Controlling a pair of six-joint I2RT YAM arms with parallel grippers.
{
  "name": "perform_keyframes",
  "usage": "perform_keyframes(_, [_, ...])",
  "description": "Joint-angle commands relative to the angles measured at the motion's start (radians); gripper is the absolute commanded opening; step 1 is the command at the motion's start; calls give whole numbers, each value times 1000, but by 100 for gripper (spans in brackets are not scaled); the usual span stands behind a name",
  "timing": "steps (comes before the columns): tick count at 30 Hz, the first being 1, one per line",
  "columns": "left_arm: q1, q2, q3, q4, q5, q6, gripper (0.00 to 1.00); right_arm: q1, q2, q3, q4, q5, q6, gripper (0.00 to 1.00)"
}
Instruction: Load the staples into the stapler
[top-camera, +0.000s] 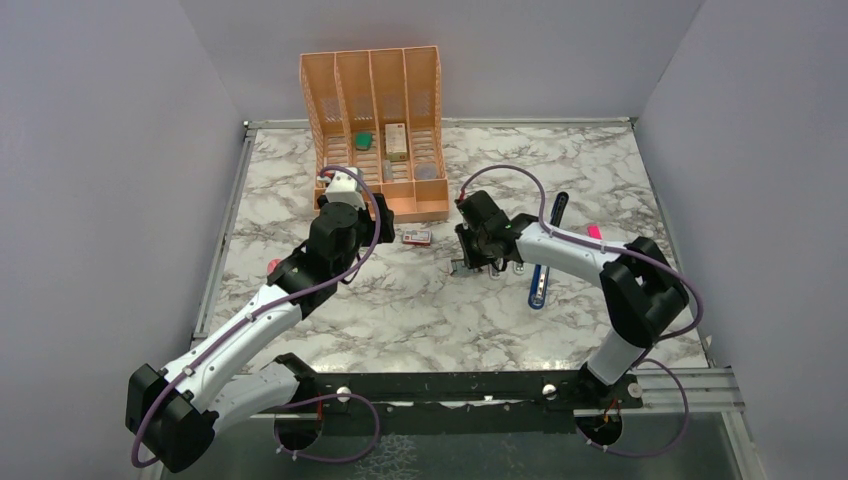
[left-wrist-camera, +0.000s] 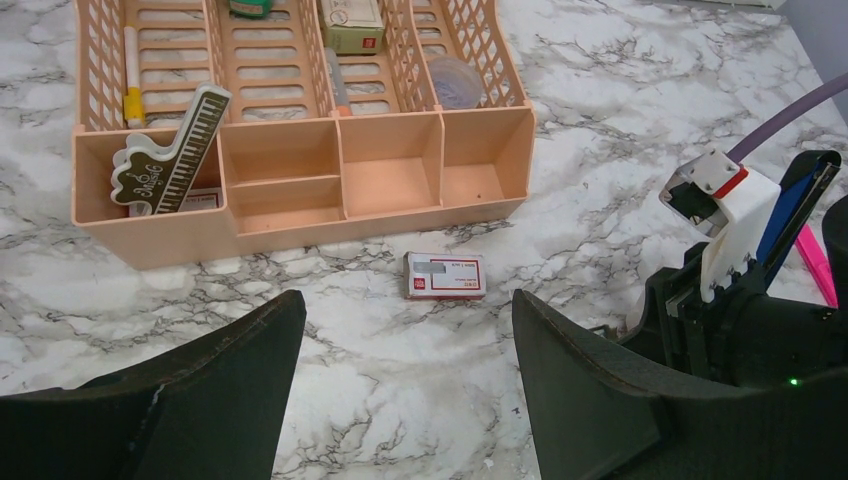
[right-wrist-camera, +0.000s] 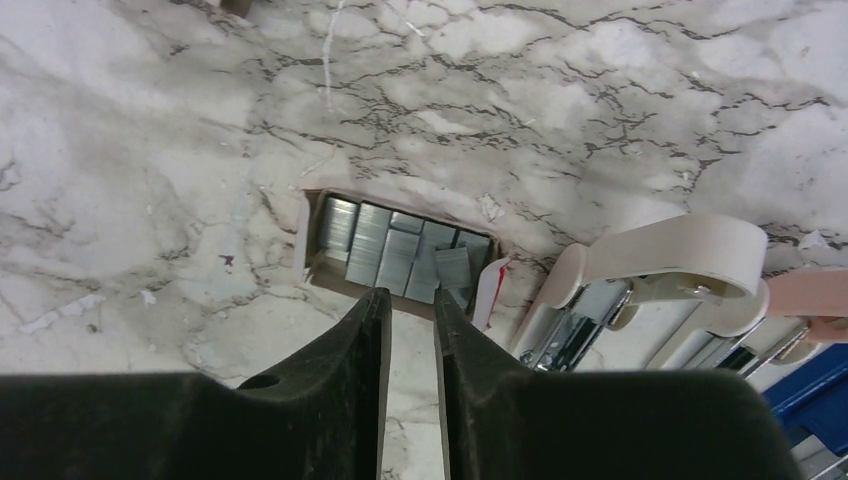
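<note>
The staples (right-wrist-camera: 400, 252) are grey strips lying in a small open tray (top-camera: 462, 266) on the marble. My right gripper (right-wrist-camera: 410, 298) hangs just above the tray's near edge, its jaws a narrow slit apart with only marble and tray edge showing between them. The red-and-white sleeve (left-wrist-camera: 445, 275) lies apart from the tray, in front of the organizer (top-camera: 417, 237). My left gripper (left-wrist-camera: 405, 305) stands wide open over bare marble just short of the sleeve. The blue stapler (top-camera: 540, 282) lies open to the right of my right gripper (top-camera: 478, 260), and its corner shows in the right wrist view (right-wrist-camera: 812, 392).
A peach desk organizer (top-camera: 375, 195) with several compartments stands at the back, holding a piano-key clip (left-wrist-camera: 170, 160) and small items. A pink marker (top-camera: 593, 232) lies right of the stapler. A cream plastic-and-metal object (right-wrist-camera: 660, 262) sits right beside the tray.
</note>
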Motion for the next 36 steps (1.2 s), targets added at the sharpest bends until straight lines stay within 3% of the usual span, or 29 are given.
perform_keyframes(1, [4,-2,-9,16,-25,1,77,5,40,35,-43,106,18,29])
perform_keyframes(18, [4,1,-11,15,-28,-1,77,4,76,34,-20,120,0,36])
perform_keyframes(24, [4,4,-11,19,-25,-2,77,4,95,39,-1,101,-21,30])
perform_keyframes(32, [4,4,-12,17,-25,-2,77,4,117,39,4,86,-23,30])
perform_keyframes(36, [4,3,-12,18,-26,-2,77,3,125,43,-2,77,-15,22])
